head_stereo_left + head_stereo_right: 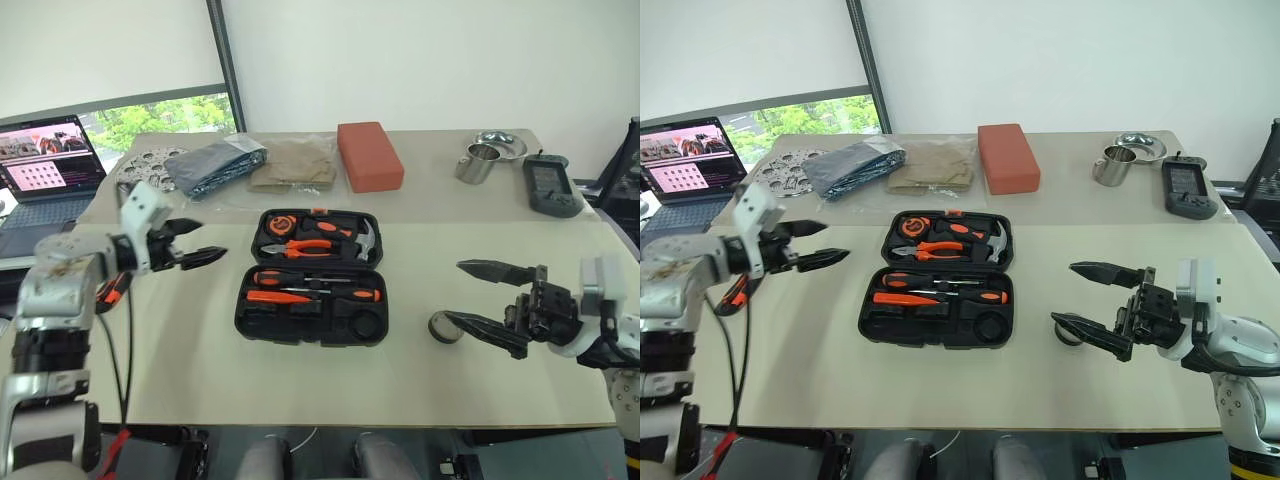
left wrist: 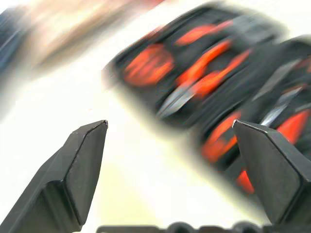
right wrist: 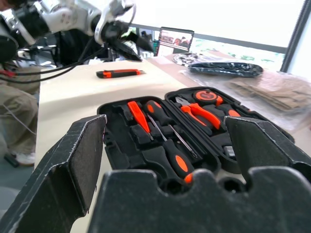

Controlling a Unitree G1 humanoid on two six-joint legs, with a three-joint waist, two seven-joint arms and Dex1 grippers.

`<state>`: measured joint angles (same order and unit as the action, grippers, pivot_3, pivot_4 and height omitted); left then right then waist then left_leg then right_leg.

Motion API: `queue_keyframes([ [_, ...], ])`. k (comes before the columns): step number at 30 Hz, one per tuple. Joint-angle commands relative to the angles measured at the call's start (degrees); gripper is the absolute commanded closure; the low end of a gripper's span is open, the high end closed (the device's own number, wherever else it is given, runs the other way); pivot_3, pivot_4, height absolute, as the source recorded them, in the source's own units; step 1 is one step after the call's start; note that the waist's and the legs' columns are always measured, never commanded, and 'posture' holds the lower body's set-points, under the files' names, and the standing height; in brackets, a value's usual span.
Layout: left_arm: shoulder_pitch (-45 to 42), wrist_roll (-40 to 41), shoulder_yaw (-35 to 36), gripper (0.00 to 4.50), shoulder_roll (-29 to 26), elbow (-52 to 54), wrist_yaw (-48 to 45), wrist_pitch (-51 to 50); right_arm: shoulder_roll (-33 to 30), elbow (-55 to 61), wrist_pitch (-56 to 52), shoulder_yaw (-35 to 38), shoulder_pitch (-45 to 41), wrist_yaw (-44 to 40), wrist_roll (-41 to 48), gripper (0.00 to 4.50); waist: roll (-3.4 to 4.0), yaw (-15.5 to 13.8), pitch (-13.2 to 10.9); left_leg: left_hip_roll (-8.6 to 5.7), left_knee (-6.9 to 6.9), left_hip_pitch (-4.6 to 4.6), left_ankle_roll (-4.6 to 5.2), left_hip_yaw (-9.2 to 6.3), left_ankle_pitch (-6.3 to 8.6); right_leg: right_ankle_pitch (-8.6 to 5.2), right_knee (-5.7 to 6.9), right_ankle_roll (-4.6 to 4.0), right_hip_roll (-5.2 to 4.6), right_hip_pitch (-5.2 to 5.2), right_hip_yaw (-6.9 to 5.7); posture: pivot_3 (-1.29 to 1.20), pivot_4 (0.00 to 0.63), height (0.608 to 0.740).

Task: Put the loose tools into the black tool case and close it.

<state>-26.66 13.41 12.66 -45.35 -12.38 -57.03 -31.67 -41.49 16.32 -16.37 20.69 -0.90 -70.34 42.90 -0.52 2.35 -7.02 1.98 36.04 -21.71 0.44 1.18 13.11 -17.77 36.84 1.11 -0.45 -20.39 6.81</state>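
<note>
The black tool case (image 1: pixel 310 318) lies open at the table's centre, with three screwdrivers (image 1: pixel 300 278) lying in slots of its near half. An orange-and-black utility knife (image 3: pixel 119 73) lies on the table to the left of the case, partly hidden behind my left arm (image 1: pixel 113 290). My left gripper (image 1: pixel 208 240) hovers open and empty above the table, left of the case, pointing toward it. A small grey tape roll (image 1: pixel 443 328) sits on the table right of the case, beside the lower finger of my right gripper (image 1: pixel 480 297), which is open and empty.
Pliers (image 1: pixel 310 246), a hammer (image 1: pixel 365 240) and a round tape measure (image 1: pixel 281 226) sit in the case's far half. At the back are a red-orange block (image 1: pixel 369 155), folded cloths (image 1: pixel 293 165), a metal cup (image 1: pixel 478 163) and a black device (image 1: pixel 550 185). A laptop (image 1: pixel 45 165) stands far left.
</note>
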Motion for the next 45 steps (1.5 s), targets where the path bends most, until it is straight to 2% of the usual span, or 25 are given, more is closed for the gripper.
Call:
queue_keyframes([
  [1,2.57,-1.37,3.37,0.08,0.09,-0.01,8.17,0.73,-0.09,-0.73,1.71,-0.9,-3.3,-1.27,0.19,0.0,0.0,-0.42,0.0,-0.02,0.0,-0.01,0.0,0.0,0.0,0.07,-0.01,-0.12,-0.11,0.01,-0.05,0.0,0.15,0.74],
  [7,4.91,-2.03,6.31,0.08,1.98,-1.89,17.98,1.97,-0.53,-2.33,1.32,-1.84,-5.5,-2.5,0.18,0.0,-0.01,-1.19,0.0,-0.02,-0.1,-0.03,-0.01,0.01,0.0,0.1,-0.07,-0.17,-0.21,-0.02,-0.12,0.0,0.15,0.74],
  [12,5.16,-2.04,7.09,0.08,0.77,-5.49,20.11,3.05,-0.69,-2.61,1.18,-1.86,-5.65,-3.04,0.17,0.0,-0.01,-1.31,0.01,-0.01,-0.17,-0.01,-0.01,0.02,0.01,0.11,-0.06,-0.19,-0.22,-0.04,-0.13,0.0,0.15,0.74],
  [16,3.89,-2.67,6.88,0.08,-1.76,-14.42,18.43,6.55,-0.76,-2.3,0.93,-1.7,-5.74,-3.06,0.39,0.0,-0.01,-1.08,0.01,-0.01,-0.17,0.02,-0.01,0.04,0.01,0.11,-0.05,-0.19,-0.22,-0.05,-0.14,0.0,0.15,0.74],
  [21,-1.86,-4.14,4.92,0.08,-4.67,-30.34,15.91,13.08,-0.39,-1.5,0.8,-1.76,-5.53,-2.93,0.87,0.0,-0.03,-0.86,-0.01,0.02,-0.18,0.05,-0.01,0.04,0.01,0.11,-0.04,-0.2,-0.21,-0.07,-0.27,0.0,0.15,0.74],
  [27,-8.77,-6.75,1.49,0.08,-5.44,-45.52,11.97,18.71,0.5,-0.77,1.22,-2.2,-5.17,-2.8,1.02,0.0,-0.03,-1.22,0.0,-0.04,-0.17,-0.01,-0.01,0.1,0.01,0.11,-0.05,-0.2,-0.22,-0.12,-0.28,0.0,0.15,0.74],
  [31,-11.01,-9.02,-1.04,0.08,-5.54,-51.9,10.35,21.13,1.11,-0.07,1.34,-2.36,-4.69,-2.63,0.94,0.0,-0.02,-1.37,0.01,-0.04,-0.17,-0.14,-0.01,0.11,0.01,0.11,-0.03,-0.2,-0.18,-0.27,-0.34,0.0,0.15,0.74],
  [35,-12.95,-7.38,0.05,0.08,-5.44,-55.37,7.2,20.98,1.35,0.02,1.26,-1.61,-4.77,-2.31,1.48,0.0,0.02,-1.38,0.03,-0.05,-0.16,-0.13,-0.01,0.14,0.0,0.11,0.05,-0.2,-0.15,-0.3,-0.34,0.0,0.15,0.74],
  [36,-13.06,-7.43,0.01,0.48,-5.51,-55.85,6.68,21.23,1.43,0.1,1.33,-1.57,-4.71,-2.24,1.5,0.0,0.02,-1.37,0.03,-0.04,-0.16,-0.12,-0.01,0.16,0.0,0.11,0.07,-0.19,-0.14,-0.3,-0.34,0.0,0.15,0.74],
  [38,-13.14,-7.95,-0.34,0.85,-5.73,-56.61,6.5,21.69,1.56,0.19,1.51,-1.66,-4.57,-2.24,1.47,0.0,0.02,-1.38,0.03,-0.04,-0.16,-0.12,-0.01,0.16,0.0,0.11,0.09,-0.19,-0.14,-0.31,-0.34,0.0,0.15,0.74],
  [41,-13.38,-8.08,-0.4,2.04,-5.93,-57.27,6.14,22.04,1.89,0.13,1.82,-1.69,-4.55,-2.18,1.45,0.0,0.02,-1.37,0.03,-0.04,-0.15,-0.11,-0.01,0.17,0.0,0.11,0.1,-0.19,-0.13,-0.31,-0.33,0.0,0.15,0.74],
  [43,-13.51,-8.1,-0.41,2.68,-6.03,-57.37,6.09,22.2,2.2,0.07,2.14,-1.61,-4.27,-2.19,1.35,0.0,0.02,-1.38,0.03,-0.04,-0.15,-0.11,-0.01,0.17,0.0,0.11,0.11,-0.19,-0.13,-0.31,-0.33,0.0,0.15,0.74],
  [45,-13.66,-8.16,-0.5,2.74,-6.09,-57.32,5.99,22.33,2.37,-0.05,2.5,-1.49,-3.88,-2.38,1.33,0.0,0.02,-1.38,0.03,-0.04,-0.15,-0.11,-0.01,0.17,0.0,0.11,0.11,-0.19,-0.13,-0.31,-0.33,0.0,0.15,0.74],
])
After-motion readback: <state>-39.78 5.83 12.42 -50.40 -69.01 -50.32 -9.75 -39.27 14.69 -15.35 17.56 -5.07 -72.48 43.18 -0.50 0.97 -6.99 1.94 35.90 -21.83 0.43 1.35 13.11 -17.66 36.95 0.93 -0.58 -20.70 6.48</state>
